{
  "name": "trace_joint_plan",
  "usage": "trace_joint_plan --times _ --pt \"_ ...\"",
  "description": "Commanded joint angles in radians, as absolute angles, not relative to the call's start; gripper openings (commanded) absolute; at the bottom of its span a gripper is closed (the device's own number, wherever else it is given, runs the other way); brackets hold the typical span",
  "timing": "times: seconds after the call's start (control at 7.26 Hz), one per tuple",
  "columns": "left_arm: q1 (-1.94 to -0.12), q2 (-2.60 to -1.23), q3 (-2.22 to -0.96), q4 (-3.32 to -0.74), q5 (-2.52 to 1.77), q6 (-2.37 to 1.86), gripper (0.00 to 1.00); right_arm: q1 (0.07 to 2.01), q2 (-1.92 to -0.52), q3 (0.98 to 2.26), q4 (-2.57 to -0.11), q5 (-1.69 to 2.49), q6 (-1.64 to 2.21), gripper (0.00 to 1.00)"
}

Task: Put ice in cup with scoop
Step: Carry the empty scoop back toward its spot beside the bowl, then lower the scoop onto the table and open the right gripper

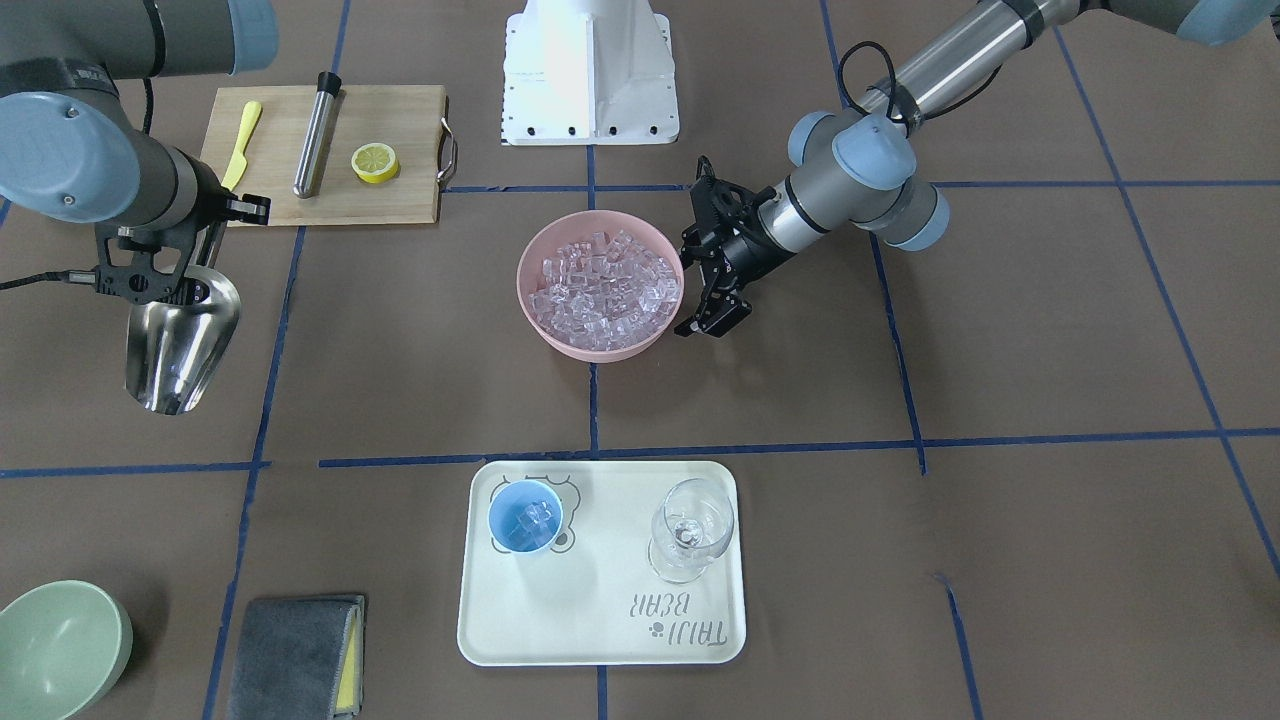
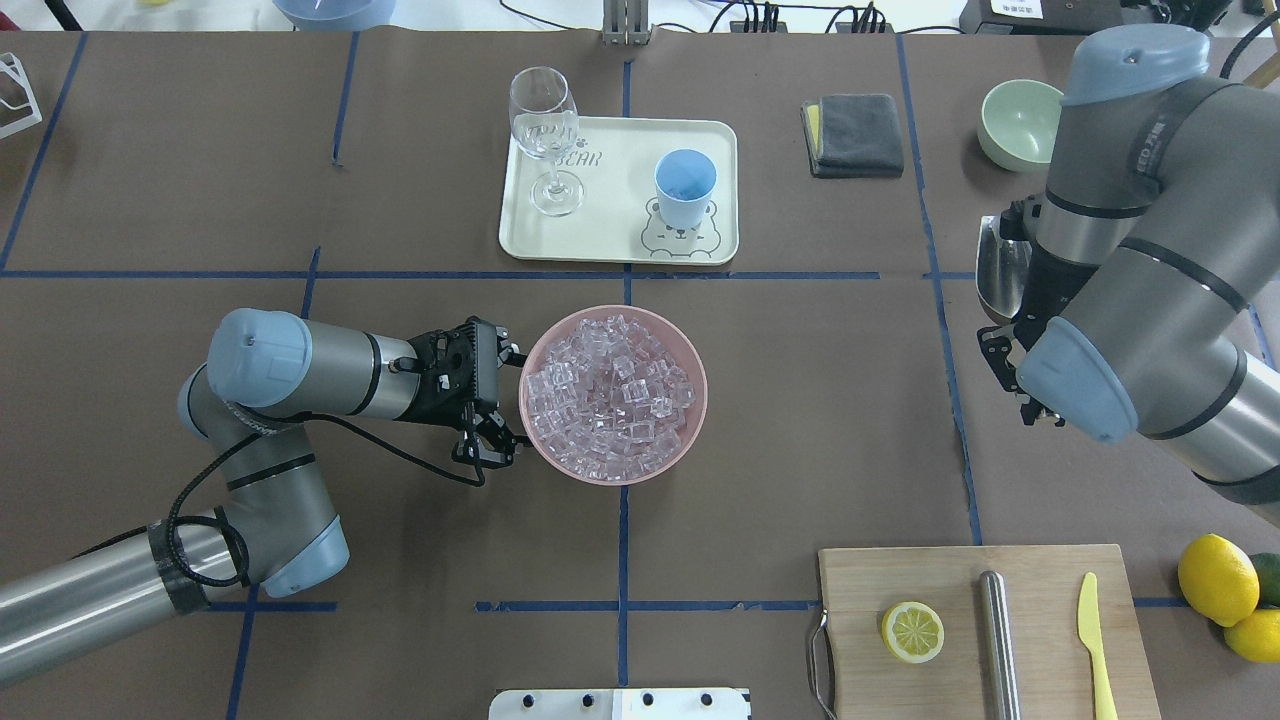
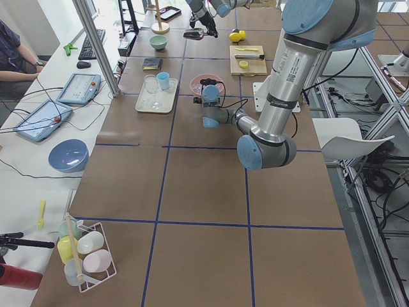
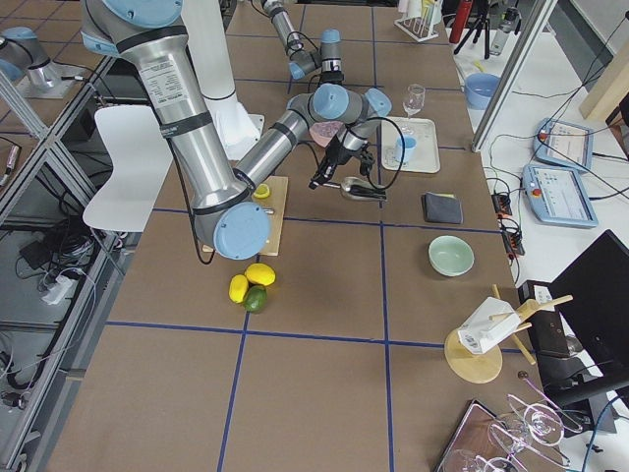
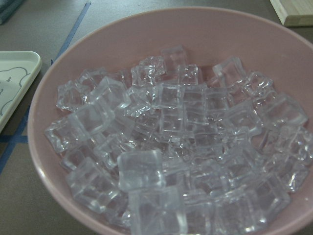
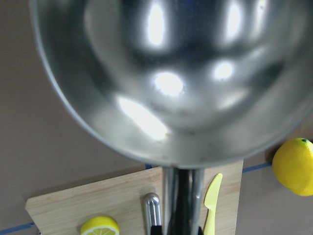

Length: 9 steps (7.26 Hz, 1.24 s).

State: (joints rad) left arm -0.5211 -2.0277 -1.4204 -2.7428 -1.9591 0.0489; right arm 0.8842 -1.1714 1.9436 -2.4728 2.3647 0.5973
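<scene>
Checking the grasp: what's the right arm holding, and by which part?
The right gripper holds the scoop by its thin handle, just behind the blade.

Ice (image 1: 603, 283) heaped, cup (image 1: 505, 527) upright, scoop (image 1: 180, 340) aloft

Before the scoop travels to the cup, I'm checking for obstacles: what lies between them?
Nothing standing: between scoop and cup the overhead view shows bare brown table with blue tape, then the edge of the tray.

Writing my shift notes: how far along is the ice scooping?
Done: a few clear ice cubes lie in the small light-blue cup. In hand: the right gripper holds the shiny steel scoop, apparently empty, off to the side. Remaining: the pink bowl is heaped, so further scoops look possible.
</scene>
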Motion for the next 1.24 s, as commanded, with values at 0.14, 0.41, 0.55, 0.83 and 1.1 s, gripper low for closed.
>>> trace_joint_plan --times 0.14,0.41,0.55,0.83,1.1 --pt "-0.518 -2.029 -1.422 -2.743 -1.959 0.031 1.0 0.873 -1.384 1.925 -2.134 2.451 0.63 0.0" --pt "-0.518 -2.029 -1.422 -2.741 -1.959 0.029 1.0 0.807 -1.388 1.911 -2.102 2.445 0.686 0.0" --pt "-0.518 -2.029 -1.422 -2.74 -1.959 0.029 1.0 0.79 -1.39 1.911 -2.089 2.448 0.686 0.0" --pt "-0.518 -2.029 -1.422 -2.738 -1.959 0.029 1.0 0.749 -1.388 1.893 -2.077 2.45 0.686 0.0" --pt "-0.518 -2.028 -1.422 -2.735 -1.957 0.031 1.0 0.741 -1.396 1.846 -1.982 2.451 0.689 0.0"
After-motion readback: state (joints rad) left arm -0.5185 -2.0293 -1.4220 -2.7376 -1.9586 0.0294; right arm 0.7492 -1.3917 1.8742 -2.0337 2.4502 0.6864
